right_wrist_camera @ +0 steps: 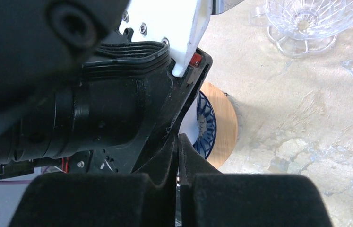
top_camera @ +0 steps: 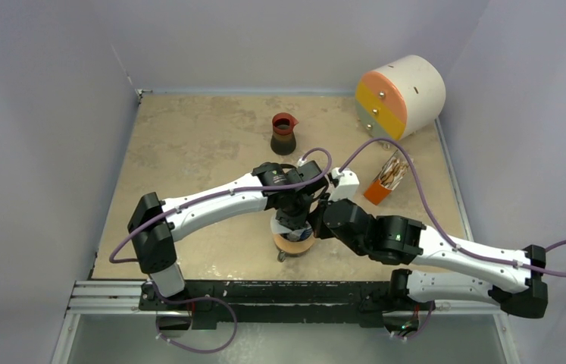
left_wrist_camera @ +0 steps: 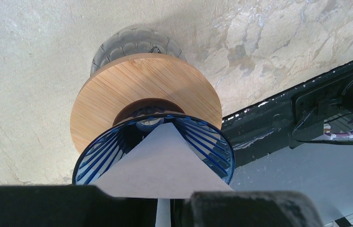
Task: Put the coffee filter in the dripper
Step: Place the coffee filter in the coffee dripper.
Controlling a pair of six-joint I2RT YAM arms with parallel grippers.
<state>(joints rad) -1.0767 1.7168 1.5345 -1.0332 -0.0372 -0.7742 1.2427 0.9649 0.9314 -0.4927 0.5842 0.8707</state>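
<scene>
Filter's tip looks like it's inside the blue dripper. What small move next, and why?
Probably open the left gripper a bit more and let go. The paper filter already points down into the dripper, its tip near the centre hole, yet its top edge sits between the fingers. The right gripper is shut and holds nothing.

Dark carafe (top_camera: 283, 134), striped drum (top_camera: 401, 95), orange stick holder (top_camera: 379, 187), tan tabletop (top_camera: 189, 144).

Bright, even indoor light with soft shadows; the wrist views' dark near foregrounds look blurred, perhaps out of focus.
</scene>
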